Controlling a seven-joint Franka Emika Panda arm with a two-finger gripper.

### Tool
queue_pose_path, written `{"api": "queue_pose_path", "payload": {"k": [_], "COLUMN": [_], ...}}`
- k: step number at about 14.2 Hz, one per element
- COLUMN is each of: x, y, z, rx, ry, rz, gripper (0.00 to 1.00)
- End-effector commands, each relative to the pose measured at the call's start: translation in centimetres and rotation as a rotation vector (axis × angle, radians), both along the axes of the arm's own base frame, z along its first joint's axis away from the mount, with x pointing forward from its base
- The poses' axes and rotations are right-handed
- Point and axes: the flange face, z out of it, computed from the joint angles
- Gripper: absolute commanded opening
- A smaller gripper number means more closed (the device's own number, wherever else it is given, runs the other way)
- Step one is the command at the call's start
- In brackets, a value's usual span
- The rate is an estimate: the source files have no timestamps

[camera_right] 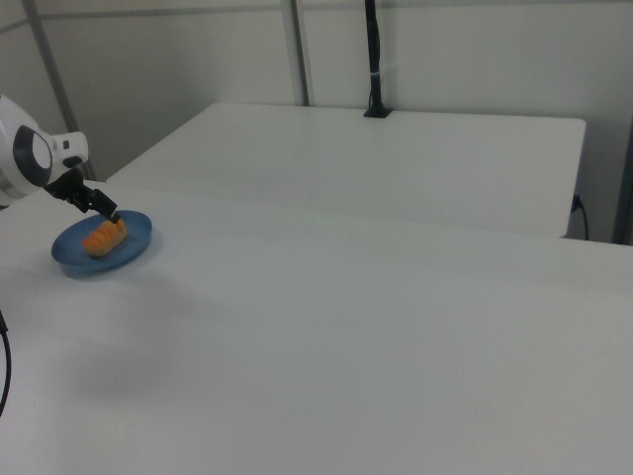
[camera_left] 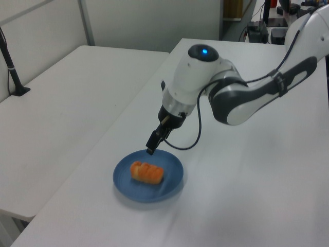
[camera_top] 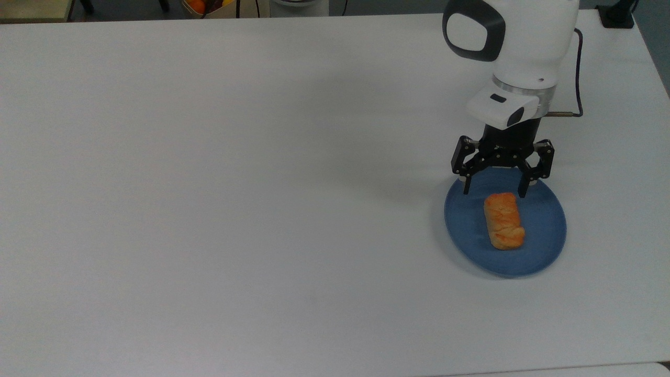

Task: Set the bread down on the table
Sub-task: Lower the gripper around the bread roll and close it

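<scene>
bare smooth white tabletop (camera_top: pixel 209 209) all round, nothing blocking | small oblong golden-orange braided bread roll (camera_top: pixel 503 220) lies mid round blue plate (camera_top: pixel 544 251), long axis near-far in the top view | black two-finger gripper (camera_top: pixel 494 190) spread wide, empty, above plate's far edge, bread just nearward, fingers straddling its width
</scene>
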Motion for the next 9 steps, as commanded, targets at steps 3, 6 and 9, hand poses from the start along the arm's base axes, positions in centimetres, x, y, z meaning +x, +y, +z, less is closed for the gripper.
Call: {"api": "queue_pose_path", "payload": {"k": [3, 6, 9], "x": [-0.8, -1.3, -1.4], "y": [3.5, 4.4, 4.8], "z": [-4.3, -5.3, -6.4], "rx": [-0.026, -0.028, -0.022], "ry": [-0.128, -0.181, -0.198], "rz": [-0.001, -0.006, -0.012], "gripper": [1.00, 1.00, 1.00]}}
